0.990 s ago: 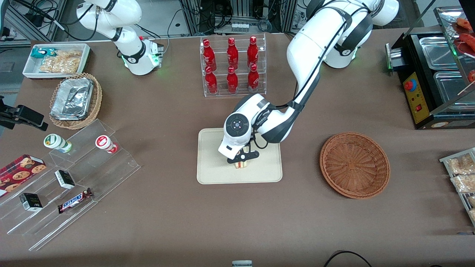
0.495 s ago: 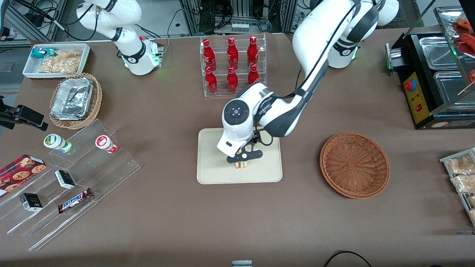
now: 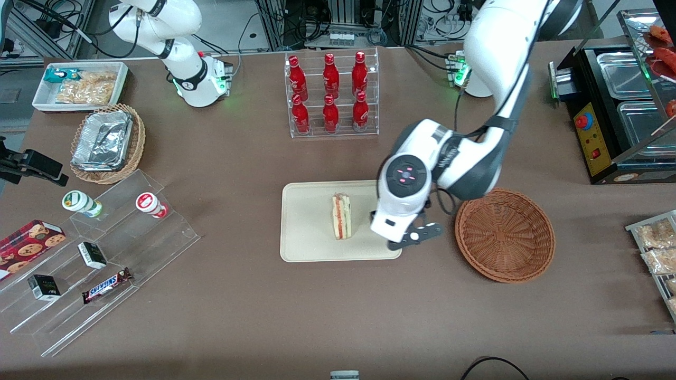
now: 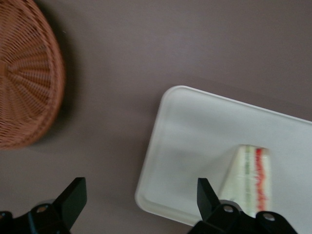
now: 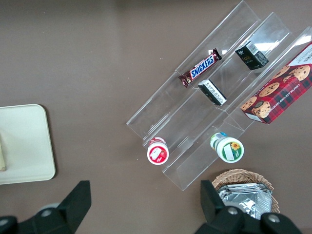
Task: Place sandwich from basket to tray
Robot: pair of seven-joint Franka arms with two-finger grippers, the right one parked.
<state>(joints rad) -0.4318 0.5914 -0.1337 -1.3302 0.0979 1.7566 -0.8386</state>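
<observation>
The sandwich (image 3: 341,216), a pale bread wedge with a pink-red and yellow filling, stands on edge on the cream tray (image 3: 306,237); it also shows in the left wrist view (image 4: 248,178) on the tray (image 4: 195,131). The reddish-brown wicker basket (image 3: 504,235) is empty and shows in the left wrist view too (image 4: 27,73). My left gripper (image 3: 414,237) is open and empty. It hangs above the tray's edge between the sandwich and the basket, apart from both. In the left wrist view the gripper (image 4: 141,195) has its jaws wide apart over the tray's corner.
A clear rack of red bottles (image 3: 331,92) stands farther from the camera than the tray. Clear stepped shelves with snacks (image 3: 100,264), a tan basket of foil containers (image 3: 108,142) and a white bin (image 3: 79,84) lie toward the parked arm's end. A black appliance (image 3: 612,105) stands toward the working arm's end.
My gripper let go of the sandwich, rose and moved off it toward the basket. The sandwich now stands alone on the tray.
</observation>
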